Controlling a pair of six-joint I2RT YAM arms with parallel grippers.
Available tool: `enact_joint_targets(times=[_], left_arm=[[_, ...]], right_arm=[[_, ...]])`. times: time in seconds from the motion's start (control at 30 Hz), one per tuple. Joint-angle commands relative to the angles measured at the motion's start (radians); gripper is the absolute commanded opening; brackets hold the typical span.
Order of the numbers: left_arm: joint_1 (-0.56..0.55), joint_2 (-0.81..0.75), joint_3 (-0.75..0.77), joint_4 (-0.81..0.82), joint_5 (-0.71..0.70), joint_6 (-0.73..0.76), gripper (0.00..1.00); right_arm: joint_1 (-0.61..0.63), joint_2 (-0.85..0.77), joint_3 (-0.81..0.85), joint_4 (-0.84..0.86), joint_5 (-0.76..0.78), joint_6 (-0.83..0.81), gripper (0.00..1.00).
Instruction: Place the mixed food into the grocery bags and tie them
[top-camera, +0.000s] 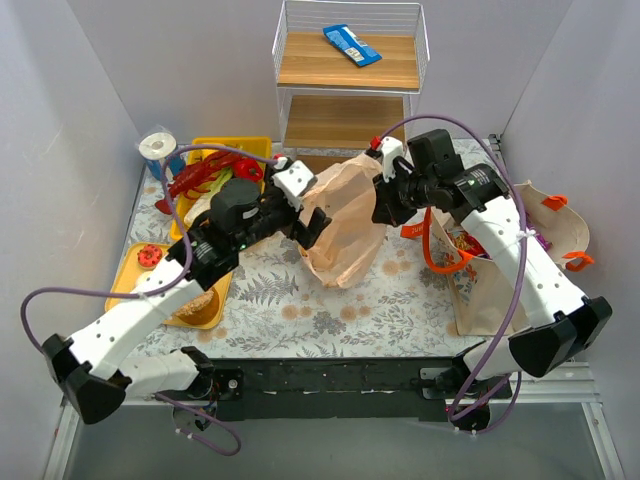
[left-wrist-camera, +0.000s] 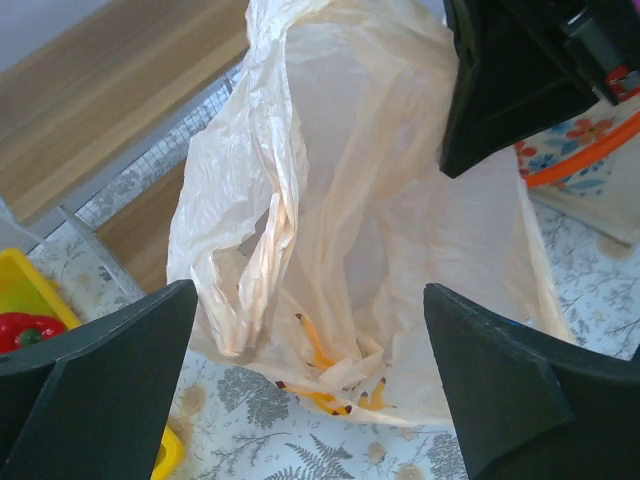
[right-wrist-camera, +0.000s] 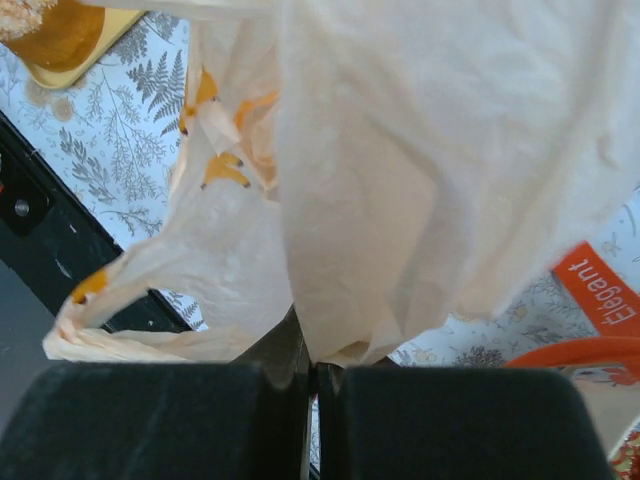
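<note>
The thin peach plastic grocery bag (top-camera: 345, 225) stands raised in the middle of the table, orange prints near its bottom (left-wrist-camera: 330, 385). My right gripper (top-camera: 386, 208) is shut on the bag's upper edge; in the right wrist view (right-wrist-camera: 315, 368) the plastic is pinched between the closed fingers. My left gripper (top-camera: 312, 222) is open beside the bag's left side, and in the left wrist view (left-wrist-camera: 310, 330) the bag lies ahead between the spread fingers, untouched. The beige tote (top-camera: 500, 280) with orange handles (top-camera: 440, 255) lies to the right. Red food pieces (top-camera: 205, 175) rest in a yellow tray.
A yellow tray (top-camera: 255, 147) sits at the back left, another yellow tray (top-camera: 128, 275) under my left arm. A white paper roll (top-camera: 157, 147) stands in the back left corner. A wire shelf (top-camera: 348, 75) at the back holds a blue packet (top-camera: 352, 45).
</note>
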Motion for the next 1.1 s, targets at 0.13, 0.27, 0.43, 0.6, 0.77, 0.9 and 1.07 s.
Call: enact_joint_targets(times=[0.13, 0.27, 0.43, 0.6, 0.77, 0.9, 1.07], left_arm=[[0.0, -0.12, 0.153, -0.177, 0.054, 0.019, 0.98], [-0.001, -0.068, 0.233, -0.237, 0.047, 0.041, 0.98], [-0.001, 0.024, 0.278, -0.261, 0.139, -0.037, 0.98], [-0.001, 0.132, 0.327, -0.312, 0.225, -0.2, 0.98], [-0.001, 0.146, 0.288, -0.312, 0.219, -0.28, 0.98], [-0.001, 0.137, 0.255, -0.335, 0.16, -0.305, 0.98], [-0.001, 0.167, 0.206, -0.35, 0.078, -0.3, 0.68]], right_arm=[[0.001, 0.043, 0.144, -0.114, -0.011, -0.04, 0.01], [0.003, 0.032, 0.134, -0.117, -0.019, -0.037, 0.01], [0.003, 0.023, 0.12, -0.113, -0.024, -0.022, 0.01], [0.003, 0.02, 0.114, -0.113, -0.018, -0.022, 0.01], [0.001, 0.03, 0.106, -0.103, -0.005, -0.019, 0.01], [0.003, 0.058, 0.114, -0.097, 0.013, -0.014, 0.01], [0.005, 0.108, 0.134, -0.083, -0.013, -0.014, 0.01]])
